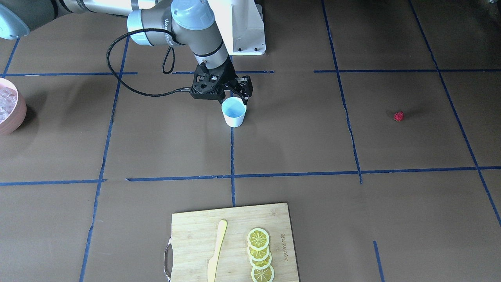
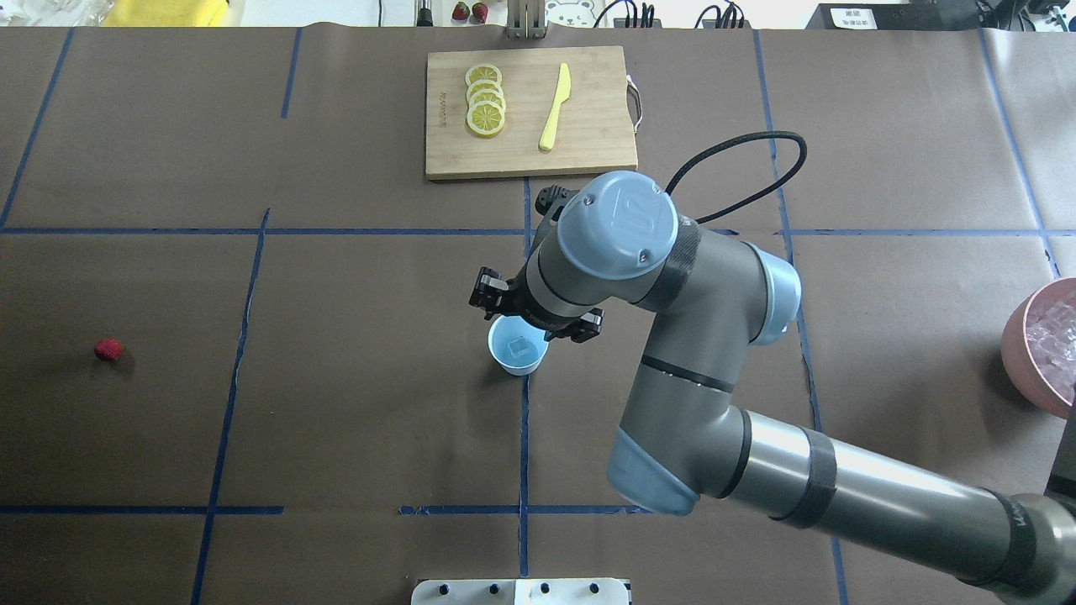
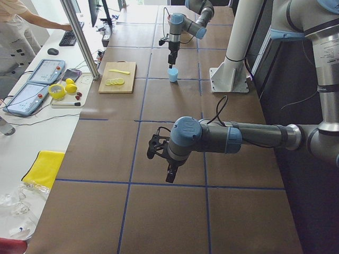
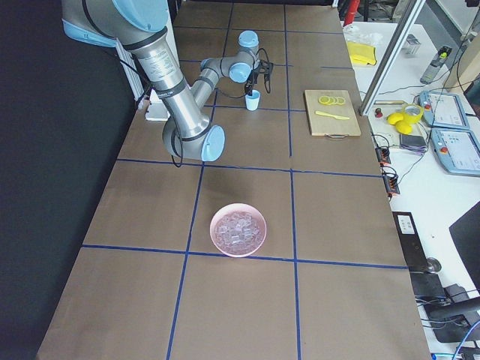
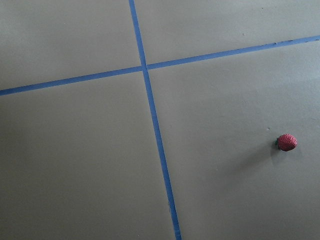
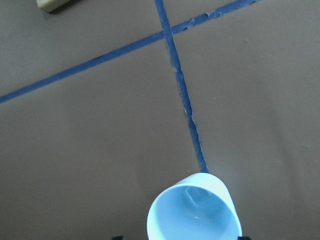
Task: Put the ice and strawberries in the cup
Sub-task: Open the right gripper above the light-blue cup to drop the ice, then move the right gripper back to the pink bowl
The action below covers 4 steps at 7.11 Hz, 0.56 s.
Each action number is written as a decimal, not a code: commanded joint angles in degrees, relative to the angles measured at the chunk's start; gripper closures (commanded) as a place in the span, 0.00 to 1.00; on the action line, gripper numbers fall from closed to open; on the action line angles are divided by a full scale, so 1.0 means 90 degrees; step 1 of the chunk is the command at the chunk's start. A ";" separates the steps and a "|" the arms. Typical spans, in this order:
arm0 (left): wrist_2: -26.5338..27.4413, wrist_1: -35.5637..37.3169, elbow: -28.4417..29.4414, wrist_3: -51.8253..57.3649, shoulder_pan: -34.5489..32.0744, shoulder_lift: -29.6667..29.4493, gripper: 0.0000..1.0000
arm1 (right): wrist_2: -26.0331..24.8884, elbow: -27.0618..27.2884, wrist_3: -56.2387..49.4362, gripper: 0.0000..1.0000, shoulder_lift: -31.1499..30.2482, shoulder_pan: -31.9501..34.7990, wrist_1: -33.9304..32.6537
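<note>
The white cup (image 2: 517, 346) with a pale blue inside stands at the table's middle on a blue tape line. One clear ice cube (image 2: 525, 344) lies in it. My right gripper (image 1: 236, 94) hovers just above the cup (image 1: 234, 111), jaws open and empty. In the right wrist view the cup (image 6: 192, 212) sits between the fingertips at the bottom edge. The red strawberry (image 2: 108, 349) lies alone far to the left, but at the right in the left wrist view (image 5: 287, 142). My left gripper (image 3: 169, 172) hangs above the table; it is open.
A pink bowl (image 2: 1021, 357) of ice cubes (image 2: 1055, 332) stands at the table's right edge. A wooden cutting board (image 2: 588, 143) with lemon slices (image 2: 485, 109) and a yellow knife (image 2: 555, 109) lies at the far side. The robot base (image 1: 242, 27) is near the cup.
</note>
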 commanded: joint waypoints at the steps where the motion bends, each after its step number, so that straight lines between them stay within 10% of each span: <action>1: -0.0007 0.0000 -0.0002 -0.0048 -0.0010 0.0089 0.00 | 0.1459 0.1115 -0.0244 0.19 -0.1184 0.1406 0.0018; 4: 0.0003 0.0000 0.0017 -0.0068 0.0000 0.0080 0.00 | 0.2949 0.1883 -0.3546 0.15 -0.3266 0.3410 -0.0001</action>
